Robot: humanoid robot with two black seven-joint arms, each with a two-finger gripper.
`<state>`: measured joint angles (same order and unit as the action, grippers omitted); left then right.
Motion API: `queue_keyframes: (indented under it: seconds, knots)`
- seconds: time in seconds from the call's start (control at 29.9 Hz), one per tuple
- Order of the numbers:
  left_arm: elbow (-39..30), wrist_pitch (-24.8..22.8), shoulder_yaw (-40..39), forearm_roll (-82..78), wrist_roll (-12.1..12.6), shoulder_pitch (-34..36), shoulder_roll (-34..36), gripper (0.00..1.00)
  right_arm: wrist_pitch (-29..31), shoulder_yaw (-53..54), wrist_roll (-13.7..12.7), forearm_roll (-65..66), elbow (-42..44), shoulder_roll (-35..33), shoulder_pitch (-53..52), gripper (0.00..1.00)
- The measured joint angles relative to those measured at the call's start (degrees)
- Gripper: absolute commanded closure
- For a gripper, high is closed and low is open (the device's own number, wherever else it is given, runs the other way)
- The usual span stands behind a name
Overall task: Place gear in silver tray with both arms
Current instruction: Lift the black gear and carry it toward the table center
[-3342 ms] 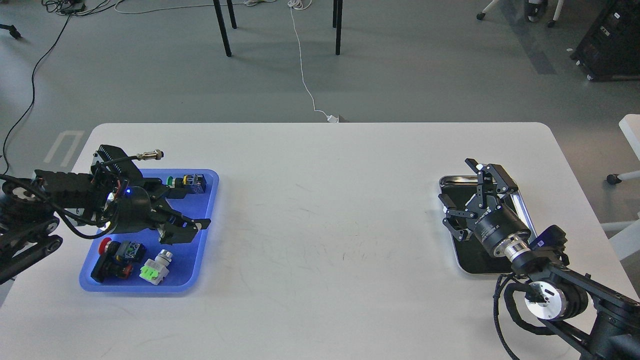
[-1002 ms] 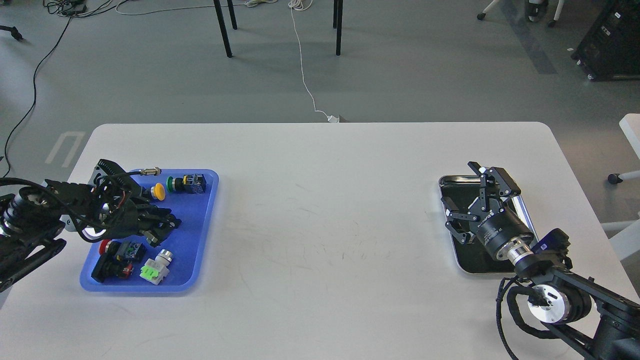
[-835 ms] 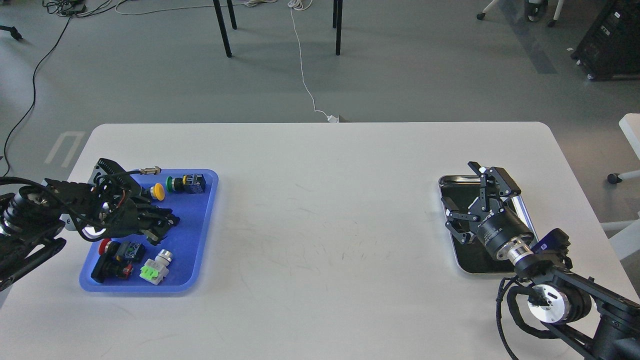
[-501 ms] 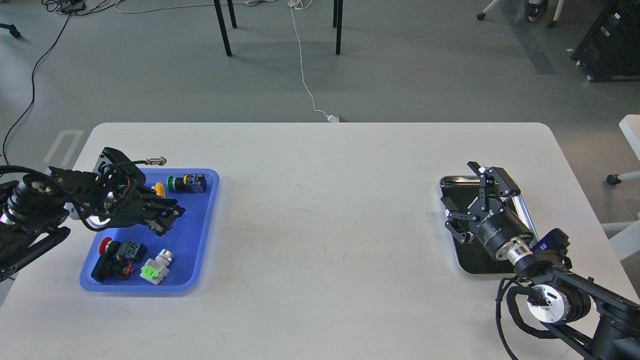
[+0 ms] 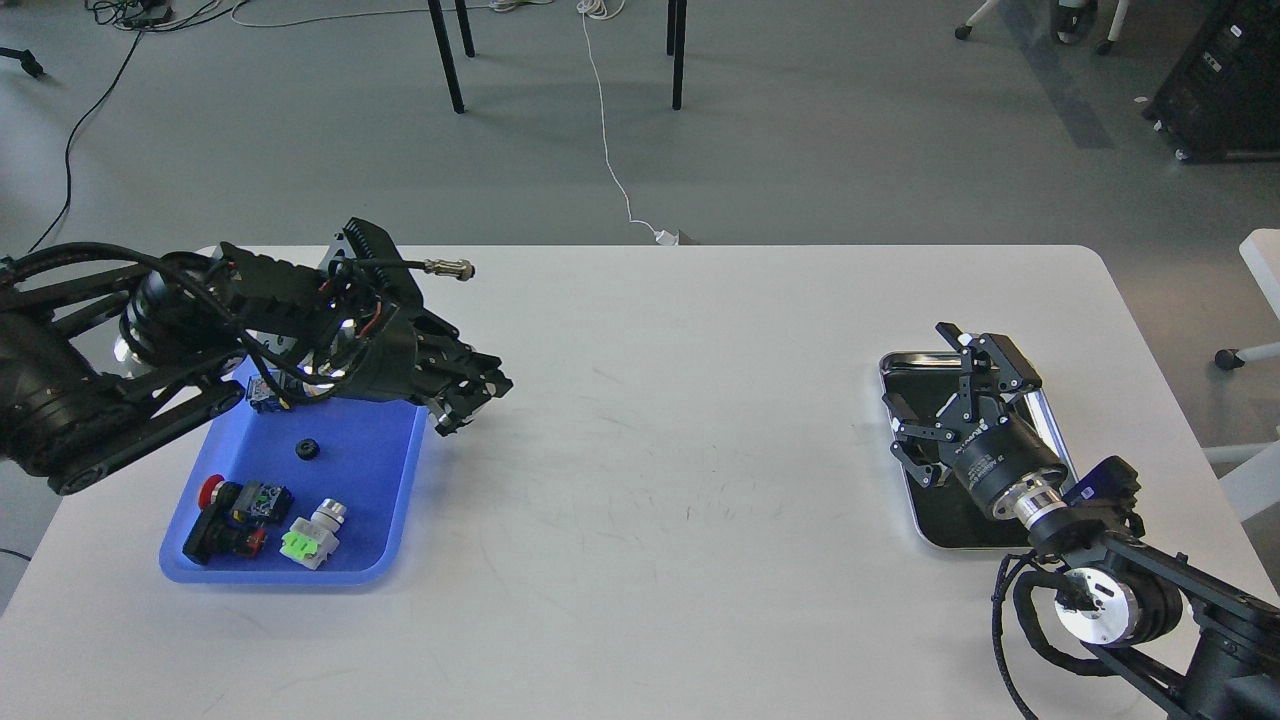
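Note:
The silver tray [image 5: 934, 524] lies at the right of the table, shiny rim, dark inside. My right gripper [image 5: 938, 388] hovers over it, open and empty. A small black gear [image 5: 307, 449] lies in the blue tray [image 5: 300, 578] at the left. My left gripper [image 5: 472, 398] is above the table just past the blue tray's right edge, raised, fingers drawn together. I see nothing held between its fingertips. Its arm hides the far end of the blue tray.
The blue tray also holds a red push button [image 5: 210, 490], a green and white switch [image 5: 308, 540] and a blue part [image 5: 262, 392]. A cable with a metal plug [image 5: 447, 267] sticks out from the left wrist. Chair legs and cords lie on the floor beyond the table.
My left gripper went down into the blue tray, shut, then lifted and swung right past the tray's edge. The black gear now shows in the tray. The right arm barely moved.

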<state>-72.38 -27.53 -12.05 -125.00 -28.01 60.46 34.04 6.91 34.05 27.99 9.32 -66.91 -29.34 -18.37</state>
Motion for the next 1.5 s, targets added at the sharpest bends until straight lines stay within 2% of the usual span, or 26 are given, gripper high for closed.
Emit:
queue_keyframes:
  seconds: [0.23,0.47,0.6,0.9,1.34,1.5]
  knots:
    - [6.2,-0.5,6.8,0.0,0.0,6.1,-14.5,0.83,-0.4,0.3,0.0,-0.4,0.2,-0.7,0.0,0.01]
    - [17.2,-0.5,8.3,0.0,0.0,6.6,-27.0,0.82,-0.1,0.4,0.0,-0.8,0.1,-2.0,0.2,0.01]
    - [21.1,-0.5,10.6,0.0,0.0,6.5,-32.4,0.82,-0.1,0.5,0.0,-0.8,0.1,-2.4,0.4,0.01]
    - [25.0,-0.5,13.2,0.0,0.0,5.9,-34.1,0.81,-0.1,0.5,0.0,-0.8,0.3,-2.6,0.5,0.01]
    - [23.5,-0.5,13.2,0.0,0.0,5.9,-34.0,0.79,-0.1,0.5,0.0,-0.7,0.3,-2.6,0.9,0.01]
    - [23.2,-0.5,16.2,0.0,0.0,5.9,-34.0,0.79,-0.1,0.5,0.0,-0.7,0.3,-2.6,0.9,0.01]
